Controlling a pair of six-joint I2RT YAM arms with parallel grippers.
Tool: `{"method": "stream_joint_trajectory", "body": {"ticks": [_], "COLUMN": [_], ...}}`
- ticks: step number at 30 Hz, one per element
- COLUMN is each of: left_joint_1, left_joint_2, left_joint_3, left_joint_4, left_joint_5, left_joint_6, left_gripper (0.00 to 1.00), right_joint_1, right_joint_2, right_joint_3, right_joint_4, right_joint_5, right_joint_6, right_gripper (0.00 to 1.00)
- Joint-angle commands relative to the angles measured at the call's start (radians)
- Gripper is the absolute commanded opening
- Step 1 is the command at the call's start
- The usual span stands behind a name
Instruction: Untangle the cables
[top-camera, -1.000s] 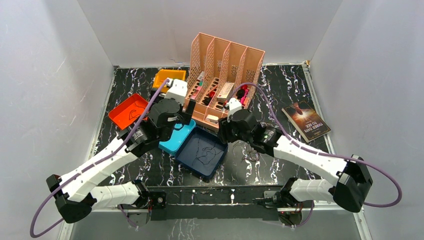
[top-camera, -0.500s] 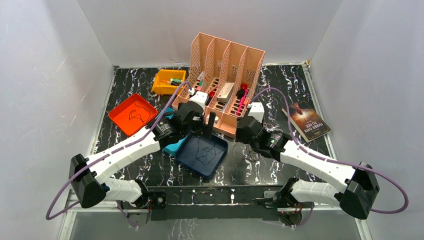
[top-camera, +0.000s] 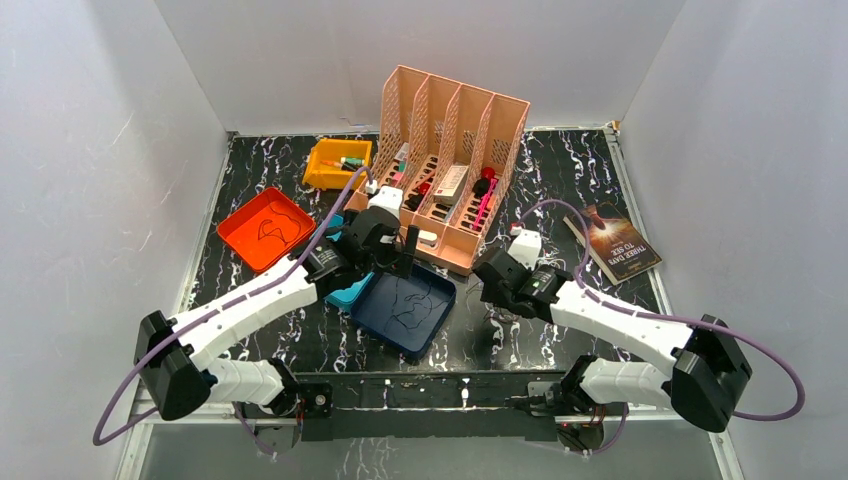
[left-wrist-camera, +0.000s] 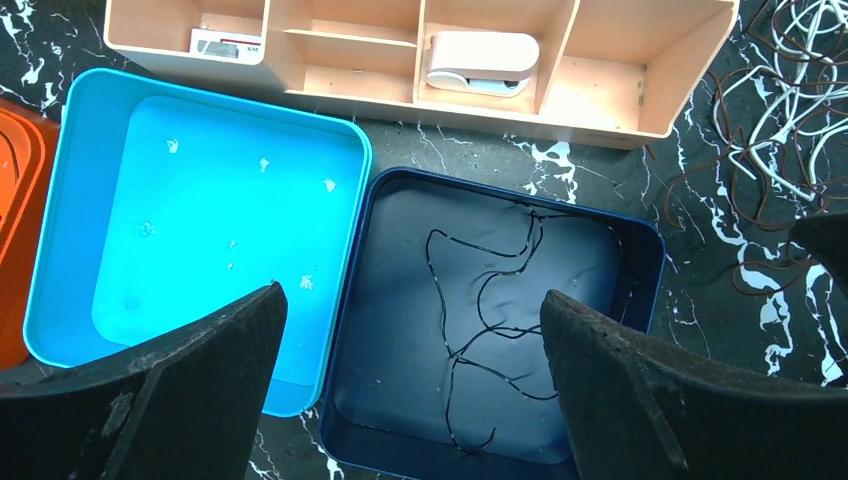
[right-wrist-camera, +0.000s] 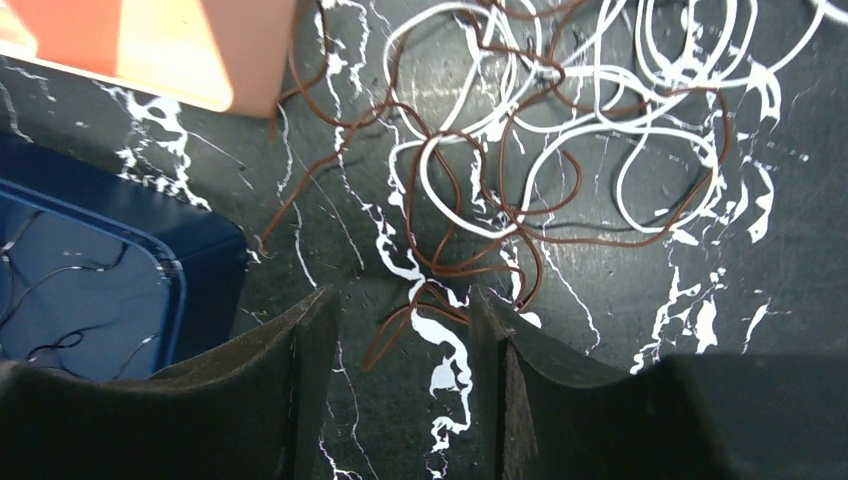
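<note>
A tangle of thin brown and white cables (right-wrist-camera: 540, 150) lies on the black marbled table, right of the dark blue tray (top-camera: 428, 325); it also shows in the left wrist view (left-wrist-camera: 790, 110). My right gripper (right-wrist-camera: 402, 298) hovers low over the tangle's near edge, jaws partly apart, open. A brown cable loop (right-wrist-camera: 420, 310) lies between its fingertips, not pinched. One black cable (left-wrist-camera: 490, 320) curls inside the dark blue tray (left-wrist-camera: 640, 250). My left gripper (left-wrist-camera: 410, 300) hangs wide open above that tray, holding nothing. Another dark cable (top-camera: 268, 228) lies in the orange tray.
A peach desk organizer (top-camera: 450, 160) stands just behind both grippers. A light blue tray (left-wrist-camera: 200, 210) touches the dark blue tray's left side, with the orange tray (top-camera: 240, 235) further left and a yellow bin (top-camera: 335, 170) behind. A book (top-camera: 612, 243) lies at the right.
The left arm swung right from the light blue tray to over the dark blue tray. The right gripper pulled away from the organizer, rightward and nearer, down over the tangle.
</note>
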Motion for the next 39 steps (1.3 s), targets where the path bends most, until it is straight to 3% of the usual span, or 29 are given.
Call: {"method": "stream_joint_trajectory", "body": {"ticks": [1,8,23,29,36,39], "left_joint_1": [0.004,0.003,0.003,0.002,0.004,0.003], "left_joint_2": [-0.047,-0.071,-0.037,-0.045,-0.061,-0.071], "left_joint_3": [0.003,-0.004,0.000,-0.008,-0.023,-0.035], "left_joint_4": [0.016,0.030,0.067,0.071,0.088,0.106], "left_joint_5": [-0.035,-0.021,0.031,0.036,0.056,0.096], "left_joint_6": [0.006,0.010,0.022,0.027,0.024,0.040], "left_gripper": [0.98,0.98,0.98,0.98,0.98,0.98], "right_joint_1": [-0.004,-0.004,-0.004,-0.004,-0.005,-0.004], "right_joint_2": [0.006,0.044,0.005,0.045,0.092,0.089], "right_joint_3": [-0.031,-0.036,-0.009,-0.047,-0.038,-0.023], "right_joint_4": [0.000,0.032,-0.020,0.053,0.106,0.086], "right_joint_5": [-0.025,-0.062,-0.151,-0.234,-0.173,-0.145], "right_joint_6": [0.106,0.099,0.111,0.109,0.089,0.067], "right_gripper": [0.57,0.50,0.52,0.51,0.40,0.27]}}
